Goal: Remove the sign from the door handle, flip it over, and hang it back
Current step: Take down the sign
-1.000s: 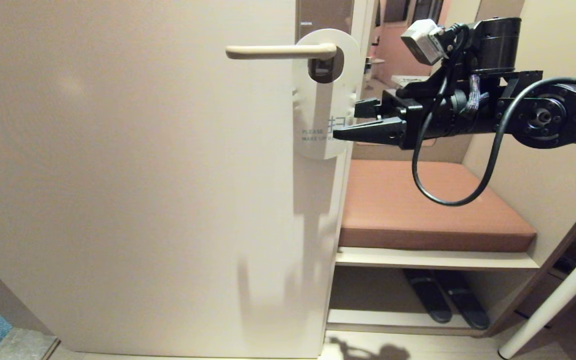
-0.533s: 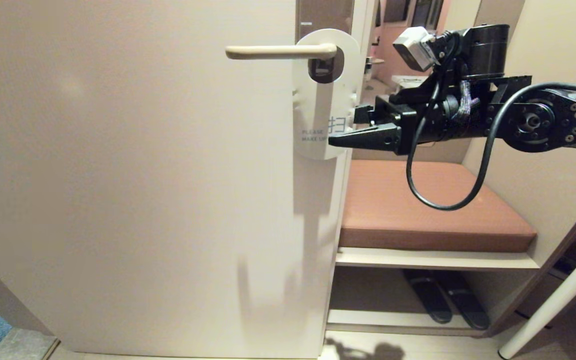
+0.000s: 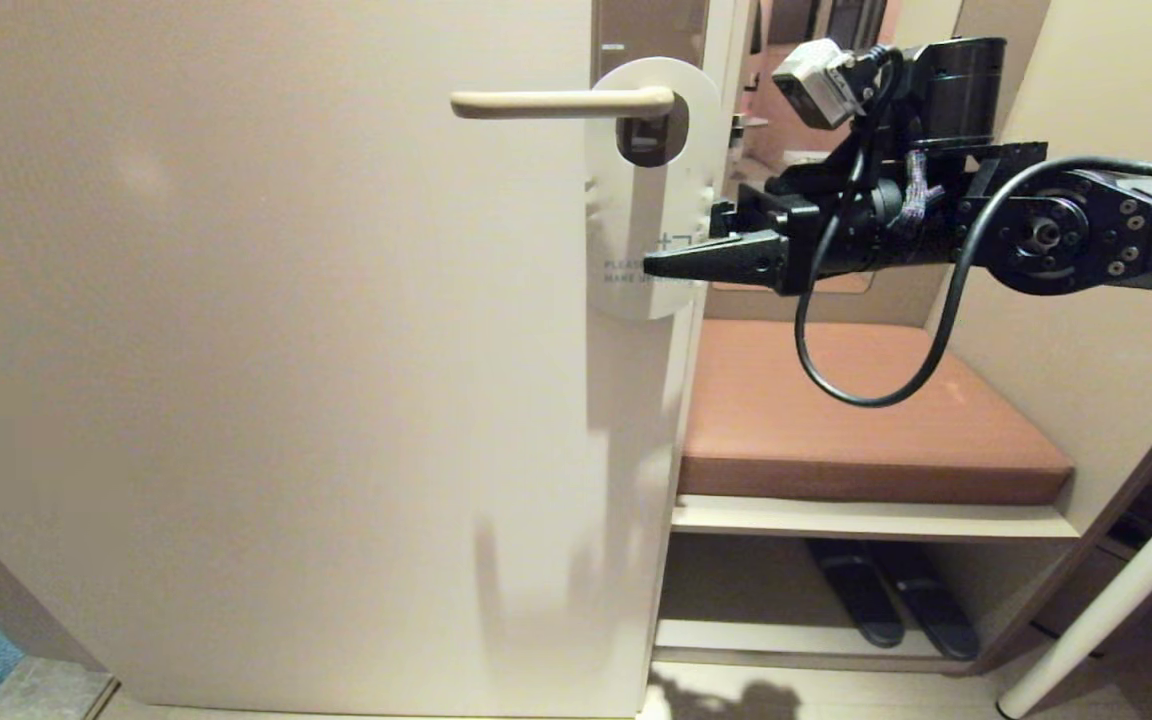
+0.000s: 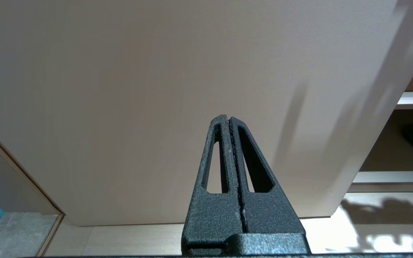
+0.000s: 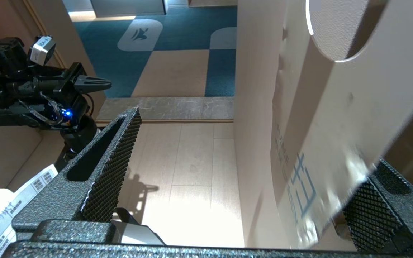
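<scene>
Sign [image 3: 641, 190] hangs white side out on door handle [image 3: 561, 102], at the door's [image 3: 266, 350] right edge. Right gripper [image 3: 681, 255] jaws wide, straddling the sign's lower right edge, not clamped. Left gripper [image 4: 229, 120] pinched closed, empty, low before the door.

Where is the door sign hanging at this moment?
In the head view the sign hangs white side out on the door handle, at the door's right edge. The open right gripper straddles its lower edge.
</scene>
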Motion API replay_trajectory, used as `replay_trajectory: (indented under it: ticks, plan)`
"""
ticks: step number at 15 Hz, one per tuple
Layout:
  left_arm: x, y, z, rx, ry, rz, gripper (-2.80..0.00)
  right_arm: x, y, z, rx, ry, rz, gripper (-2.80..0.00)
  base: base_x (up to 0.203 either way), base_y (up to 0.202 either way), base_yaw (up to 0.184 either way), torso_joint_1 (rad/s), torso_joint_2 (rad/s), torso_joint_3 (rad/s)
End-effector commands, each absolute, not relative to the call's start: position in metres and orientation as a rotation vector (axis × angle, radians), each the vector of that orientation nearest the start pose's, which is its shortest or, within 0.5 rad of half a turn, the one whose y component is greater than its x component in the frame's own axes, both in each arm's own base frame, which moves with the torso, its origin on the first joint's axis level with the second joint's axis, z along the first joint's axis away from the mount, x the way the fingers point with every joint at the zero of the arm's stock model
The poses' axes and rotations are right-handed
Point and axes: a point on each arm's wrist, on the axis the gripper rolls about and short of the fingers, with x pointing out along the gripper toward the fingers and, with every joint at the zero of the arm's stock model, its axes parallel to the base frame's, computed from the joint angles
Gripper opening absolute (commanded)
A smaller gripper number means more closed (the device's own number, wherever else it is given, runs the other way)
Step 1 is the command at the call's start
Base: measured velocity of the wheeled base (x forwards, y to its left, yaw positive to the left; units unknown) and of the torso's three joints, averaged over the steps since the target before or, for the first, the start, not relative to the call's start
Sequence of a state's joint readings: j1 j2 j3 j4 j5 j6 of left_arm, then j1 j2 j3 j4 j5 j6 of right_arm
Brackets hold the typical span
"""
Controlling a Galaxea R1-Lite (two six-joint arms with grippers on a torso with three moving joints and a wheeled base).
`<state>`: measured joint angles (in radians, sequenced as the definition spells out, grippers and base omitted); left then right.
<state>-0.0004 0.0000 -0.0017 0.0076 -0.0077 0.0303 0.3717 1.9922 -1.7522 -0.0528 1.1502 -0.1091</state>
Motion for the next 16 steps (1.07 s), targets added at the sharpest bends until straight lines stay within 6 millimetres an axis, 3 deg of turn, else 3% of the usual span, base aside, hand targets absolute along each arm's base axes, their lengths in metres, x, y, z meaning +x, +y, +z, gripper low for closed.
replay_trajectory:
  ticks: [1, 16]
  plan:
    - [-0.0229, -0.0002, 0.0752, 0.031, 0.005, -0.007, -2.80, 0.3661, 0.1672, 0.2852, -0.003, 0.117, 1.537, 0.00, 0.000, 0.000, 0.000, 0.000, 0.00, 0.000]
    - [-0.0229, -0.0002, 0.0751, 0.031, 0.006, -0.008, -2.80, 0.3746, 0.1723, 0.2872, 0.036, 0.138, 1.537, 0.00, 0.000, 0.000, 0.000, 0.000, 0.00, 0.000]
